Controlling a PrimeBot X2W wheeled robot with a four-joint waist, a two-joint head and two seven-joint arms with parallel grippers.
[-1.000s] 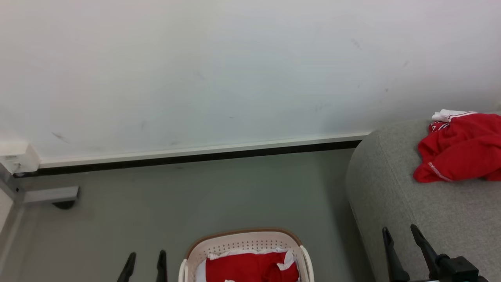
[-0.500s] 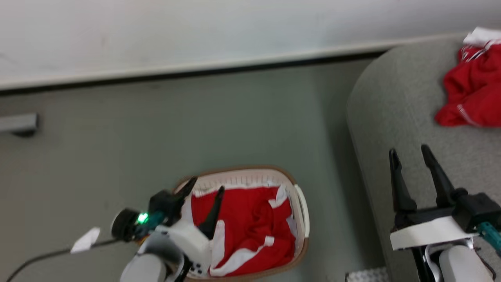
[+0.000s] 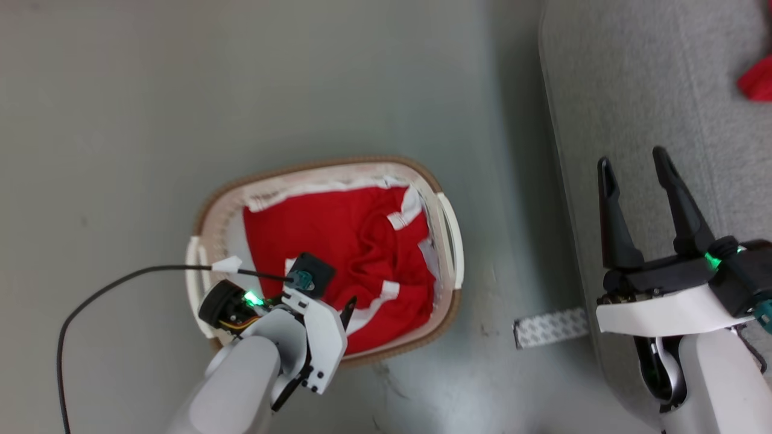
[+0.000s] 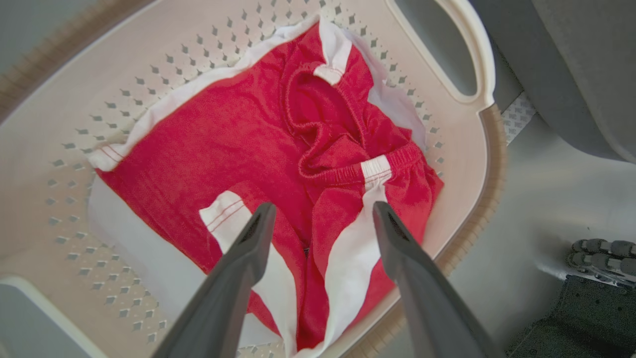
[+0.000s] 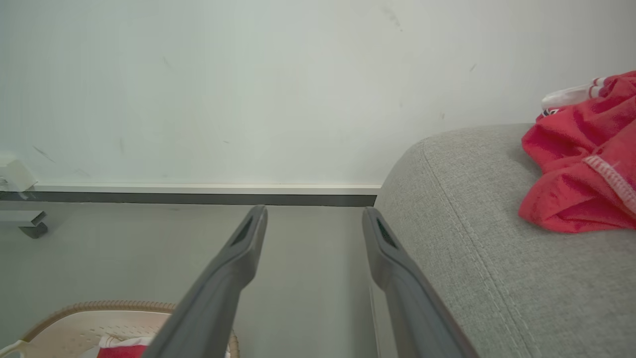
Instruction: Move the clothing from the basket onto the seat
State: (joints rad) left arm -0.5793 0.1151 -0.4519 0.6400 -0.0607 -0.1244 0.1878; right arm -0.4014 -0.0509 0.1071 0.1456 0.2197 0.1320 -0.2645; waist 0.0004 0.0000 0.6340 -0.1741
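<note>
The left gripper [image 4: 320, 211] has come down over the basket [image 3: 313, 164], jaws spread, empty, above crumpled red clothing [image 3: 338, 235] with white stripes; right gripper [image 3: 631, 158] also released; the right wrist view shows more of another red garment [image 5: 581, 169] on the seat [image 5: 472, 223]

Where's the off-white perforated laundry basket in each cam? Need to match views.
Head view: the oval off-white perforated plastic laundry basket with a brown rim stands on the floor, centre-left.
Left wrist view: the basket spans most of the picture.
Right wrist view: the basket is in the bottom left corner, cut by the edge.
Shared landmark: the light grey woven upholstered seat, at right in the head view, top right in the left wrist view, right in the right wrist view.
</note>
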